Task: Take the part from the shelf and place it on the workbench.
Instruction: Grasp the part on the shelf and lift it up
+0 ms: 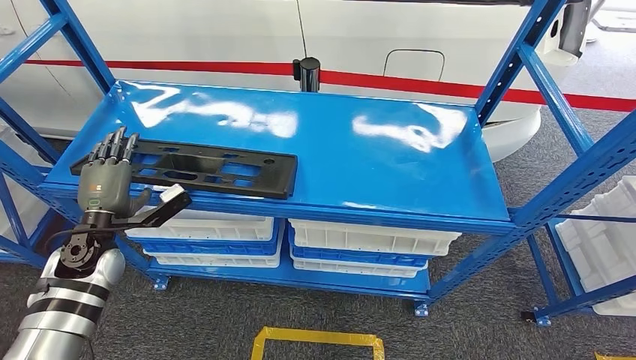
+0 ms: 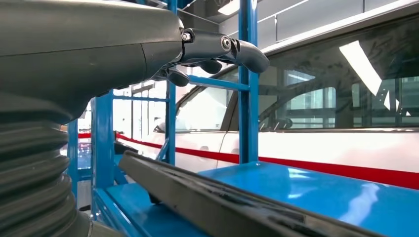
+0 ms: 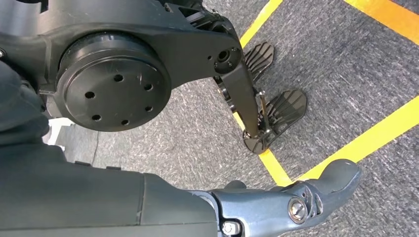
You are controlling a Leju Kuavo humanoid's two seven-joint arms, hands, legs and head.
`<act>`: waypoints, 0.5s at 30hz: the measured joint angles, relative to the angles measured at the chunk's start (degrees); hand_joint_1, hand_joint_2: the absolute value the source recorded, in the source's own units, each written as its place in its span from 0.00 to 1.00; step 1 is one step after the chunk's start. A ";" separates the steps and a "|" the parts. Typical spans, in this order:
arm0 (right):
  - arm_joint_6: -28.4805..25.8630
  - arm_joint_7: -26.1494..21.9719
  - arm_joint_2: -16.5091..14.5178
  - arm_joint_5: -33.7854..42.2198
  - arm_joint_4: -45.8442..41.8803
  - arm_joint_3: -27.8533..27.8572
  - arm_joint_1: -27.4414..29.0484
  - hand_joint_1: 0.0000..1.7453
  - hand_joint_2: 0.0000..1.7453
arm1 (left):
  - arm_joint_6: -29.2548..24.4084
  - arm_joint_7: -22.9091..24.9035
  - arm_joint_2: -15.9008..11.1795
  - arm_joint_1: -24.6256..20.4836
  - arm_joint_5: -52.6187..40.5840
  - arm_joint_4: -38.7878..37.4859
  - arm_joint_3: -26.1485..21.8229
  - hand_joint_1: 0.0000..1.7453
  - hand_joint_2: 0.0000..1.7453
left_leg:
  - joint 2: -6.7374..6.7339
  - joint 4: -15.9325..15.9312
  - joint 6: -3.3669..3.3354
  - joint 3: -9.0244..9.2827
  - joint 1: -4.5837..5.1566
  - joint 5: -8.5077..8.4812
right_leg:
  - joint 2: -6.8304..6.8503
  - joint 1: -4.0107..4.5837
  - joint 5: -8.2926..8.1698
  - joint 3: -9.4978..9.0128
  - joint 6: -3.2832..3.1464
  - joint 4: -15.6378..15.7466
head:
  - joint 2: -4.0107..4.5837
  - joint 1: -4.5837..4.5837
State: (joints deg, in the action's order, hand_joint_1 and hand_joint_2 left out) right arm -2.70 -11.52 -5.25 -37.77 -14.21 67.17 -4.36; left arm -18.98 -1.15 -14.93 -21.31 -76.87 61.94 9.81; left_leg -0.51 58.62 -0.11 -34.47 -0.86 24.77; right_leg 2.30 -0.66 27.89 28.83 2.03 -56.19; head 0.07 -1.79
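Note:
The part (image 1: 196, 169) is a long flat black plastic panel with cut-outs, lying on the left half of the blue shelf top (image 1: 360, 161). My left hand (image 1: 107, 178) hovers at the panel's near-left end, fingers stretched out over it and thumb pointing right along the shelf's front edge. In the left wrist view the fingers (image 2: 232, 48) hang above the panel (image 2: 217, 207) with a clear gap, holding nothing. My right hand (image 3: 296, 205) hangs at my side over the floor, its grey thumb extended and nothing in it.
Blue uprights (image 1: 525, 52) frame the shelf at its corners. White bins (image 1: 367, 240) fill the lower level. A white car stands behind a red barrier belt, with a black post (image 1: 306, 73) at the shelf's back edge. Another rack with white trays (image 1: 607, 232) is at right. Yellow floor marking (image 1: 319, 341).

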 joint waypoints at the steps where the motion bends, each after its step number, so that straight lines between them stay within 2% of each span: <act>1: 0.01 -0.01 0.00 -0.01 0.00 -0.01 0.00 0.00 0.00 | 0.01 -0.01 0.00 -0.06 0.00 -0.08 0.00 0.00 1.00 | 0.00 0.00 0.00 0.00 0.00 0.00 | 0.00 0.00 0.00 0.00 0.00 0.00 | 0.00 0.00; 6: 0.38 -0.20 0.00 -0.23 0.00 -0.04 -0.04 0.00 0.00 | 0.63 -0.17 0.14 -2.16 -0.07 -2.88 0.02 0.00 1.00 | -0.01 0.00 0.00 0.00 0.00 0.00 | -0.01 0.00 0.00 0.00 0.00 0.00 | 0.00 -0.02; 10: 0.67 -0.26 0.00 -0.54 0.00 -0.09 -0.28 0.00 0.00 | 1.34 -0.03 1.02 -4.76 -0.85 -8.08 0.18 0.00 1.00 | -0.02 0.00 0.00 0.00 0.00 0.00 | -0.01 0.00 0.00 0.00 0.00 0.00 | 0.00 -0.02; 15: 0.94 -0.24 0.00 -0.74 0.00 -0.11 -0.40 0.00 0.00 | 1.44 0.09 1.75 -5.71 -1.71 -10.61 0.33 0.00 1.00 | -0.02 0.00 0.00 0.00 0.00 0.00 | -0.01 0.00 0.00 0.02 0.00 0.00 | 0.00 -0.02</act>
State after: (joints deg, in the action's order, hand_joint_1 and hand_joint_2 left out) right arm -1.76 -11.76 -5.25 -38.51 -14.21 67.06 -4.76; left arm -17.53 -1.06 -13.17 -27.02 -78.58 51.33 10.14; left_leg -0.53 58.62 -0.11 -34.47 -0.86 24.77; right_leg 2.30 -0.67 27.89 28.85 2.03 -56.18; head 0.07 -1.81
